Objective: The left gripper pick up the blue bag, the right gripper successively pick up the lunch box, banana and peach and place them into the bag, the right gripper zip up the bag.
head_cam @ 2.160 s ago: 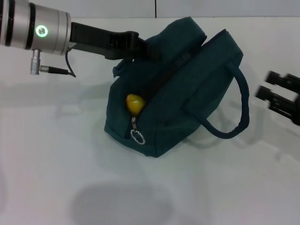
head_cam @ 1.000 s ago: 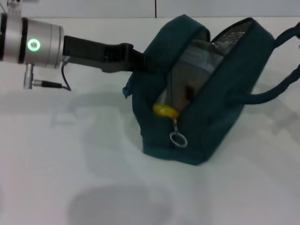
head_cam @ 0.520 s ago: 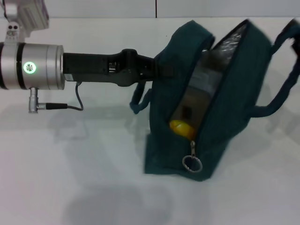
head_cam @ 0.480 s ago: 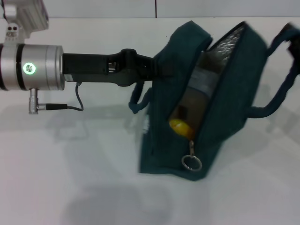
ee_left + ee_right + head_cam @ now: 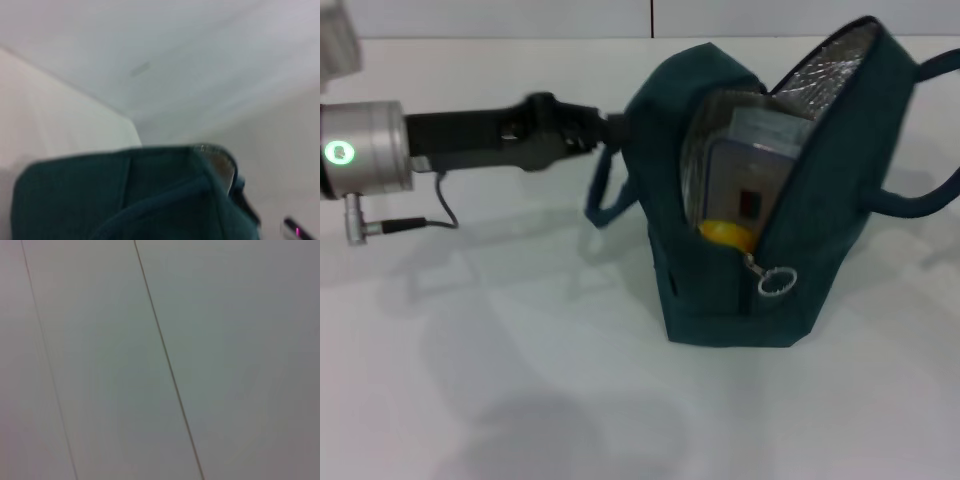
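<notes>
The left gripper [image 5: 610,128] is holding the blue bag [image 5: 720,280] by its left side. The lunch box [image 5: 750,170] and peach [image 5: 728,233] are sitting inside. The zipper ring [image 5: 776,281] is hanging down, with zipping left to do.

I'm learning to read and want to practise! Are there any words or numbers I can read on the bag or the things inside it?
No words or numbers can be read anywhere.
Lunch box inside the blue bag: a dark and red mark shows on its side, too blurred to read.
Blue bag: no writing shows on its fabric or on the silver zipper ring.
Left arm's green light: a glowing ring, not a letter.
</notes>
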`<action>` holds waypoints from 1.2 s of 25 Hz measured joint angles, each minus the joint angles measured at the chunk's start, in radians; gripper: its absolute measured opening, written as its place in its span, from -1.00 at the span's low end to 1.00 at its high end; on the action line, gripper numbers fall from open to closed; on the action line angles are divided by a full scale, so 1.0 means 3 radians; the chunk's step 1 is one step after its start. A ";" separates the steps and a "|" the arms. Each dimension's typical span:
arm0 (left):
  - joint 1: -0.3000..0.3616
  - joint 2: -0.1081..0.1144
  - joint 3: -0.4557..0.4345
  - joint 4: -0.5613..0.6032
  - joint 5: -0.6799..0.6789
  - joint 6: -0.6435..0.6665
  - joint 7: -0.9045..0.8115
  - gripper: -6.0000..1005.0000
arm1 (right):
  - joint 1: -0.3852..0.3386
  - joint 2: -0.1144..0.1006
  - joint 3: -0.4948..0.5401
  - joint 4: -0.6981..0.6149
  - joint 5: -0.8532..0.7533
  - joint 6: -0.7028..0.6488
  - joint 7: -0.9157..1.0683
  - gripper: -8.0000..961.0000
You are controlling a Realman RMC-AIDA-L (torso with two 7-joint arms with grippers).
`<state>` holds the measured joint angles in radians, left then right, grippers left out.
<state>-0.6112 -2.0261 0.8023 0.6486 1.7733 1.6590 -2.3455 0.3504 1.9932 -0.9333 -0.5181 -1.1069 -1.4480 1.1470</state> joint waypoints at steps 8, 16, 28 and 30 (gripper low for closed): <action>-0.0053 -0.0116 -0.0178 -0.0129 -0.0339 0.0196 0.0107 -0.86 | 0.0209 0.0053 -0.0397 0.0001 -0.0468 -0.0042 0.0109 -0.95; -0.0024 -0.0082 -0.0150 -0.0186 -0.0292 0.0234 0.0299 -0.84 | 0.0194 0.0038 -0.0347 -0.0029 -0.0500 -0.0215 0.0209 -0.89; 0.0474 -0.0002 -0.0127 -0.0182 -0.0155 0.0415 0.1624 -0.82 | 0.0303 -0.0102 -0.0277 -0.0280 -0.0529 -0.0186 0.0877 -0.78; 0.0617 -0.0048 -0.0095 -0.0207 -0.0098 0.0425 0.1995 -0.82 | 0.0341 -0.0135 -0.0280 -0.0285 -0.0607 -0.0165 0.0965 -0.76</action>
<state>-0.4262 -2.0406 0.7738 0.5864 1.7439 1.7866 -1.7469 0.4528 1.9528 -1.0173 -0.6037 -1.2890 -1.4974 1.4366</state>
